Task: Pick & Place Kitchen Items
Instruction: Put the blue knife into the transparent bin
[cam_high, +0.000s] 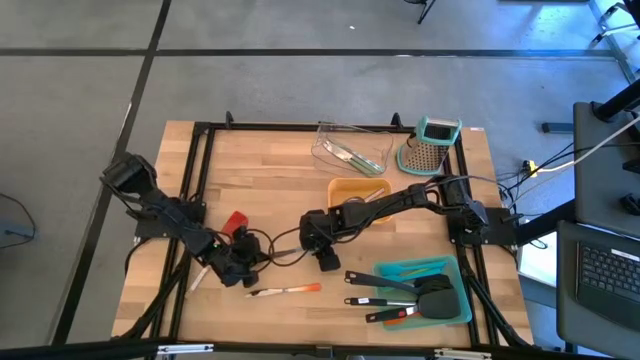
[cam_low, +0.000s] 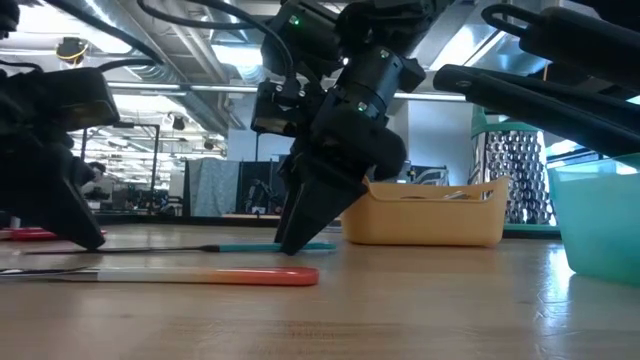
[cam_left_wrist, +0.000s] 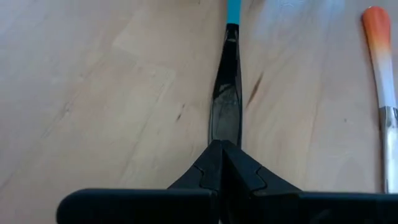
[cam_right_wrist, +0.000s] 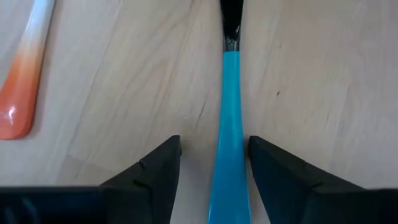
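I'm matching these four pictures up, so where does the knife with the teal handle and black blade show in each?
High view: partly visible between the two grippers near the table's middle.
Low view: knife lying flat behind the orange-tipped tool.
Left wrist view: black blade lying in front of the shut left gripper.
Right wrist view: teal handle between the open right gripper's fingers.
Shared landmark: the orange-tipped tool.

The high view looks straight down from well above, covering the whole wooden table (cam_high: 280, 190) and both arms. The low view sits at table-top height, facing level across the boards into the room behind. Each wrist view looks steeply down at the table surface from close range. Both wrist views and the low view share the teal-handled utensil (cam_right_wrist: 229, 124) and the orange-handled utensil (cam_left_wrist: 379, 56) beside it.
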